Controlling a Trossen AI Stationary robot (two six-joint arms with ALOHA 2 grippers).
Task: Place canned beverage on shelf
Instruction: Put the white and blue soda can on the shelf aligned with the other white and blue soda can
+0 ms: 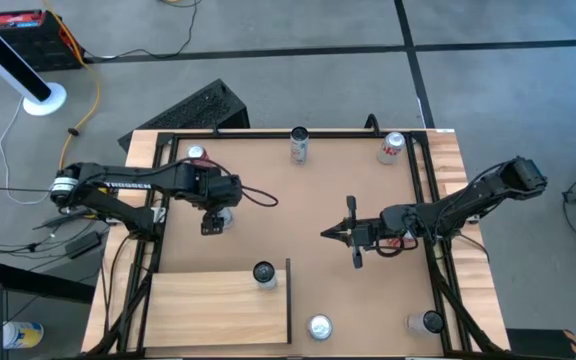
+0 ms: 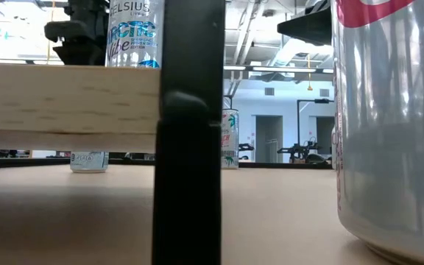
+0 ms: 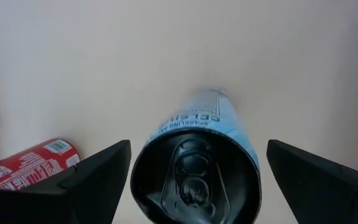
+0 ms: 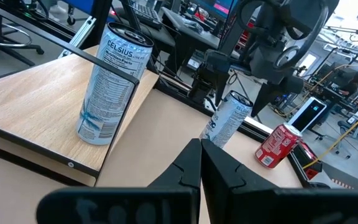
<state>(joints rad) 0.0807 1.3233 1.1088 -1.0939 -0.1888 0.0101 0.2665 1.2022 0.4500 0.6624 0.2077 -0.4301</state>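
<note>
A light-blue Celsius can stands upright on the brown tabletop. My left gripper points down over it, open, with one finger on each side of the can's top and a thin gap showing at both. Another Celsius can stands on the pale wood shelf, near its far edge by the black rail. This can also shows in the right wrist view. My right gripper is shut and empty over the table's middle, pointing toward the left.
Other cans stand around: a red one far left, one at the far middle, a red-and-white one far right, and two near the front edge. Black frame rails line the table sides.
</note>
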